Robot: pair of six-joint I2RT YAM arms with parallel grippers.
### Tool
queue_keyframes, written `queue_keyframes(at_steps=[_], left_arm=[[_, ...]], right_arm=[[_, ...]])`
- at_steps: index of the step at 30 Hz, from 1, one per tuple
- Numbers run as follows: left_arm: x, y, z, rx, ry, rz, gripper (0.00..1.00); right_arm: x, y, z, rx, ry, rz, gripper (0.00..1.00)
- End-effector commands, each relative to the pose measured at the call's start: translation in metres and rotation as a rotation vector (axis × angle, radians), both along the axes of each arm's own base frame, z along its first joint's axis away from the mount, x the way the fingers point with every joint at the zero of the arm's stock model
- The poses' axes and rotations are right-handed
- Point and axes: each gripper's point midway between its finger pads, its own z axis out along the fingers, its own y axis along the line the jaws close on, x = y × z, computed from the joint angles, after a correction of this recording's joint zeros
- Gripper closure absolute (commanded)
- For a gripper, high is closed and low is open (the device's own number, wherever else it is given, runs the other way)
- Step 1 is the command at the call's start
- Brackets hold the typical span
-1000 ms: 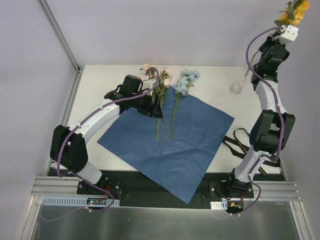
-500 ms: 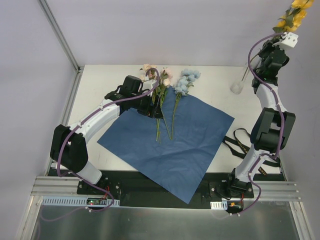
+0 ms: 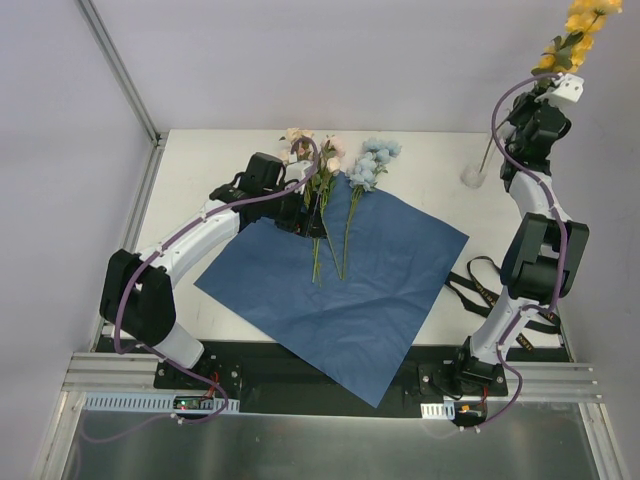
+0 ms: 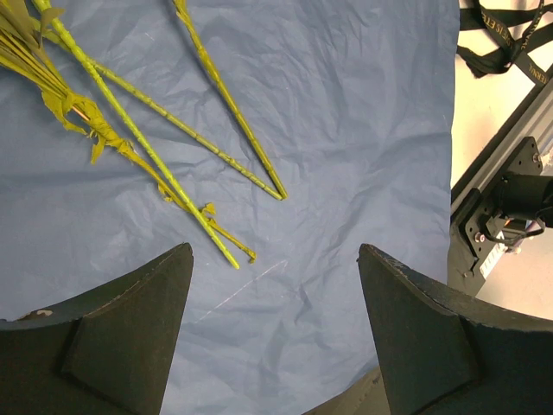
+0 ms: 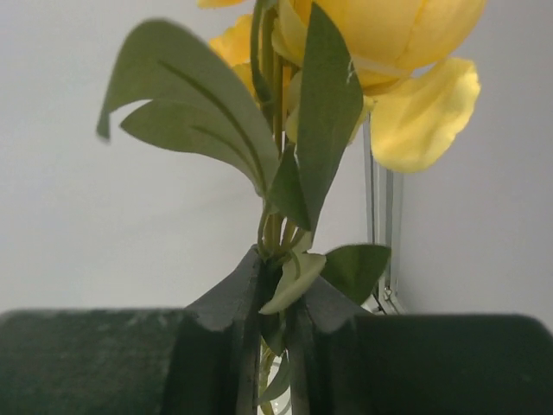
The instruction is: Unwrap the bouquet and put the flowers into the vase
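The right arm has lowered the yellow-bloomed green-stemmed flower spray (image 3: 578, 22) toward the small clear glass vase (image 3: 472, 178) at the counter's (image 3: 200, 180) far right. The right gripper (image 5: 276, 290) pinches its stem. The left gripper (image 4: 275, 255) gapes wide, empty, over the blue paper sheet (image 4: 346, 130).

White table (image 3: 210, 170), blue paper sheet (image 3: 370, 290) spread on it, black ribbon (image 3: 478, 285) beside the sheet, aluminium rail (image 3: 110, 378)

walls (image 3: 300, 60): plain pale grey | table (image 3: 185, 160): white | front rail (image 3: 110, 375): aluminium | light: even
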Motion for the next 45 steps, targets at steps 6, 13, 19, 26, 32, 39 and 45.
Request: queue_keyframes(at_steps=[6,13,19,26,32,39,45], left_arm=[[-0.011,-0.008,0.031,-0.051,-0.090,-0.036,0.23],[-0.023,-0.013,0.046,-0.066,-0.134,-0.062,0.22],[-0.034,-0.016,0.063,-0.083,-0.187,-0.086,0.22],[-0.049,-0.023,0.073,-0.086,-0.233,-0.123,0.20],[-0.055,-0.029,0.071,-0.084,-0.224,-0.138,0.19],[-0.050,-0.025,0.070,-0.063,-0.230,-0.108,0.19],[-0.047,-0.023,0.064,-0.044,-0.230,-0.095,0.18]], right_arm=[[-0.018,0.010,0.021,-0.031,-0.012,0.011,0.69],[-0.036,0.008,0.016,0.011,0.130,-0.053,0.19],[-0.087,0.011,0.012,0.147,0.351,-0.166,0.03],[-0.205,0.000,-0.041,0.336,0.660,-0.485,0.03],[-0.250,0.060,-0.097,0.259,0.806,-0.384,0.03],[-0.220,0.215,-0.143,0.206,0.886,0.057,0.02],[-0.173,0.368,-0.191,0.361,1.136,0.558,0.18]])
